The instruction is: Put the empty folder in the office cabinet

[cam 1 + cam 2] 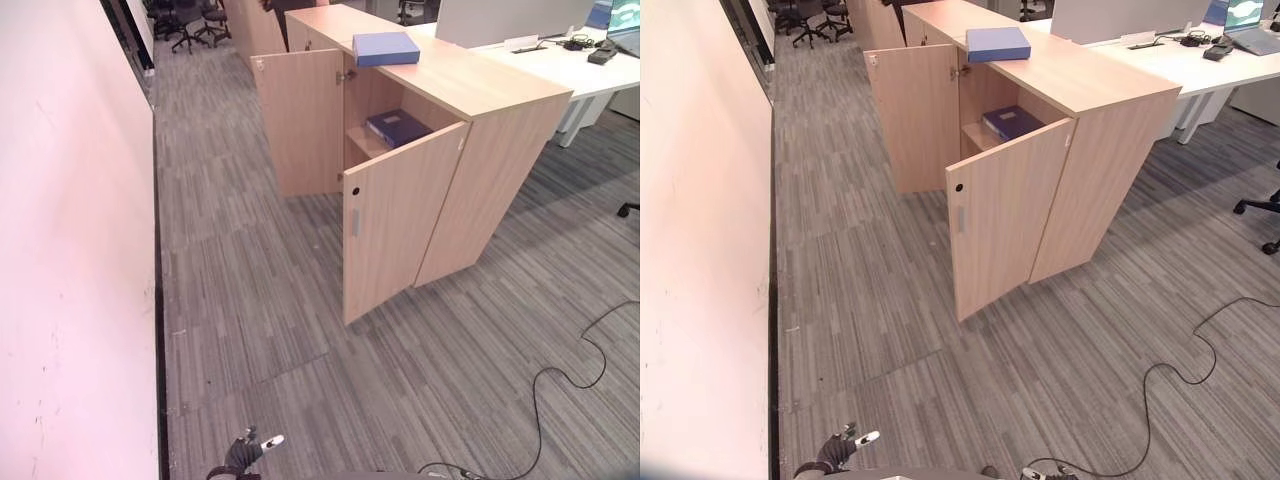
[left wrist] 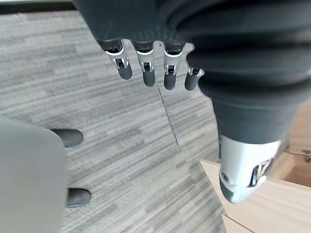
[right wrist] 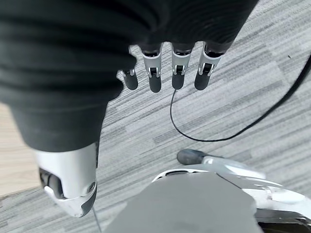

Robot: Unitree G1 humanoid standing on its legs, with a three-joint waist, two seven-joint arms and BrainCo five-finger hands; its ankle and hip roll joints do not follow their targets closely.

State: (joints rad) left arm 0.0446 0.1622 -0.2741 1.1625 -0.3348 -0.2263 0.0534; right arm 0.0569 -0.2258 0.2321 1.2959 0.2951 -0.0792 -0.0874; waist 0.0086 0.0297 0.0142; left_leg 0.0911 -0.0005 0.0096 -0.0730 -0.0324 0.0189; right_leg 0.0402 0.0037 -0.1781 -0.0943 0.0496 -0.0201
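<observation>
Grey carpet (image 1: 270, 300) fronts the open cabinet (image 1: 480, 110); each robot hand (image 2: 146, 68) (image 3: 165, 73) hangs slack, empty.

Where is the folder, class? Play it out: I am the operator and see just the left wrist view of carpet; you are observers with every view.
Observer: A light blue folder lies on top of the cabinet.
Operator: Is the cabinet open?
Observer: Yes. Its near door and far door stand open, and a darker blue folder lies on the shelf inside.
Operator: Is the right robot hand free?
Observer: The right robot hand hangs over the carpet, fingers straight, holding nothing.
</observation>
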